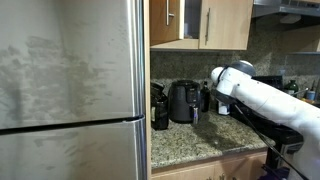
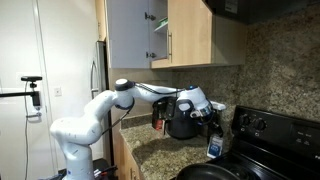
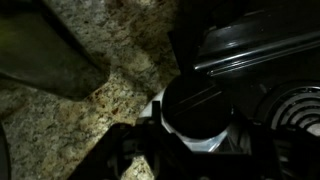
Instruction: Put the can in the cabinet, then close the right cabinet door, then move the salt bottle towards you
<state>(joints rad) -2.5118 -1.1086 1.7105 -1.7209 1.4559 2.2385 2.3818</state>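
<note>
The salt bottle [image 2: 214, 147] is small and white with a blue label. It is at the counter's edge beside the black stove. My gripper [image 2: 210, 122] reaches down onto its top. In the wrist view the bottle [image 3: 195, 108] shows a dark round top and a white body, held between my dark fingers [image 3: 195, 142], which look shut on it. The wooden cabinet [image 2: 190, 35] hangs above, and one door [image 2: 130, 35] stands open with its pale inner face showing. The cabinet also shows in an exterior view [image 1: 215, 22]. The can is out of view.
Black appliances [image 1: 183, 100] stand on the speckled granite counter [image 1: 195, 145] behind my arm [image 1: 265, 95]. A steel fridge [image 1: 70, 90] fills one side. A black stove [image 2: 270, 135] with a pan [image 2: 215, 172] is next to the bottle.
</note>
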